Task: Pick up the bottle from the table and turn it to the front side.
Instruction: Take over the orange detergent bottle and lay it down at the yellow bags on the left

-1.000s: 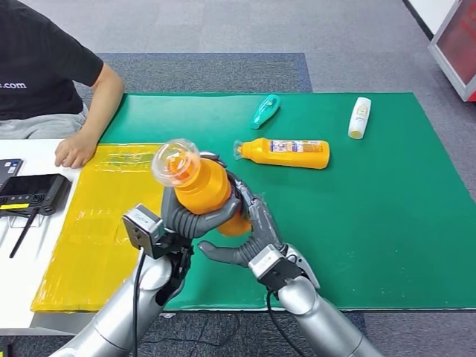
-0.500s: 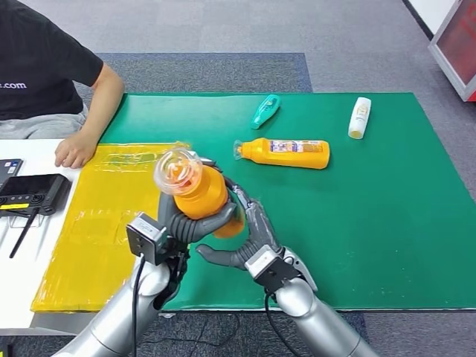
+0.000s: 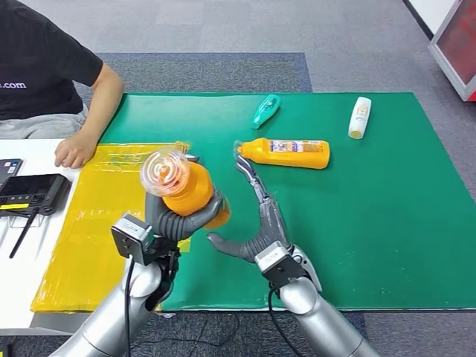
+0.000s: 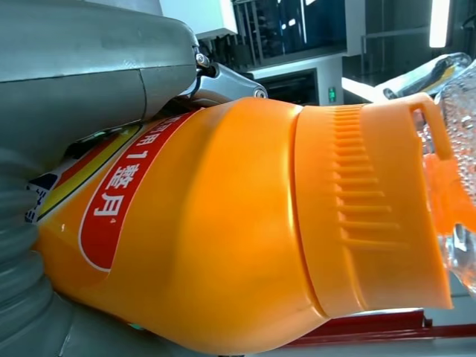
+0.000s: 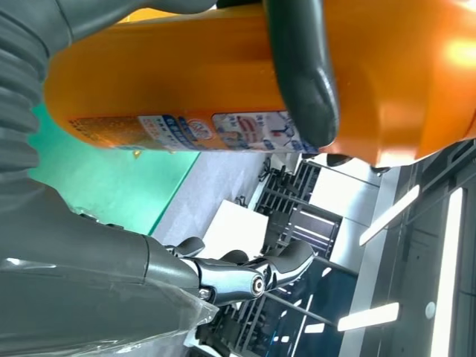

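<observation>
Your left hand point(image 3: 171, 219) grips the orange bottle point(image 3: 188, 190) above the green tabletop point(image 3: 381, 223); your right hand point(image 3: 264, 227) hovers beside it, fingers point(image 3: 250, 172) apart.

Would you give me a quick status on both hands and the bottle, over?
Left hand grips orange bottle, lifted above mat. Right hand open beside it, fingers spread. Nothing blocking.

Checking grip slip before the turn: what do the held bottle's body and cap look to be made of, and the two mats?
Orange bottle: looks like glossy moulded plastic, with highlights and a ribbed collar in the left wrist view.
Clear cap: transparent, probably rigid plastic.
Green mat: matte, possibly felt or rubber.
Yellow sheet: shiny, wrinkled, likely thin plastic film.
</observation>
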{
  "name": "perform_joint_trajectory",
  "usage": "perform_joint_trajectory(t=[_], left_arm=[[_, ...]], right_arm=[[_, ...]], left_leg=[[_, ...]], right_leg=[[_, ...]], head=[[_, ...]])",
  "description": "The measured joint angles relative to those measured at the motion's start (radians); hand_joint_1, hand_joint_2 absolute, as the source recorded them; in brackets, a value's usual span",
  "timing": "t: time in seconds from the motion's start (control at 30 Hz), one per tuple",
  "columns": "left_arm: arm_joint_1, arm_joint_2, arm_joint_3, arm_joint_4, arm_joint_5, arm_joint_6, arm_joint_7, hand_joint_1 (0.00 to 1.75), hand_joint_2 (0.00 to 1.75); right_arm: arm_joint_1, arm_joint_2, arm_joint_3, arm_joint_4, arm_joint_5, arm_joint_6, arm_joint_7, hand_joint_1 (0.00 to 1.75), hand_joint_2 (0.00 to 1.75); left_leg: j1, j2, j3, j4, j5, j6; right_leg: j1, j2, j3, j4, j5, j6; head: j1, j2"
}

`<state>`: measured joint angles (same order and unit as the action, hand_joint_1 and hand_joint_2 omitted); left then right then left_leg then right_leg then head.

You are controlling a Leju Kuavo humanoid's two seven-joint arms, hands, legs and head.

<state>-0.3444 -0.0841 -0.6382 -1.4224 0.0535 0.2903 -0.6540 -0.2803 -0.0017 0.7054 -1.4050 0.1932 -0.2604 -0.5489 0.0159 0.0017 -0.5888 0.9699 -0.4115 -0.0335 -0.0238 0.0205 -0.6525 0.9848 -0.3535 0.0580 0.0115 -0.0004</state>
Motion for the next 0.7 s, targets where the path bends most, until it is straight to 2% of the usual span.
perform_joint_trajectory(t=[0.7], left_arm=[[0.012, 0.012, -0.002, -0.05, 0.026, -0.006, -0.001, 1.75, 1.75]], right_arm=[[0.002, 0.004, -0.012, 0.009, -0.008, -0.008, -0.009, 0.0, 1.75]], left_leg=[[0.0, 0.0, 0.0, 0.0, 0.0, 0.0]], right_leg=[[0.0, 0.0, 0.0, 0.0, 0.0, 0.0]], head=[[0.0, 0.0]])
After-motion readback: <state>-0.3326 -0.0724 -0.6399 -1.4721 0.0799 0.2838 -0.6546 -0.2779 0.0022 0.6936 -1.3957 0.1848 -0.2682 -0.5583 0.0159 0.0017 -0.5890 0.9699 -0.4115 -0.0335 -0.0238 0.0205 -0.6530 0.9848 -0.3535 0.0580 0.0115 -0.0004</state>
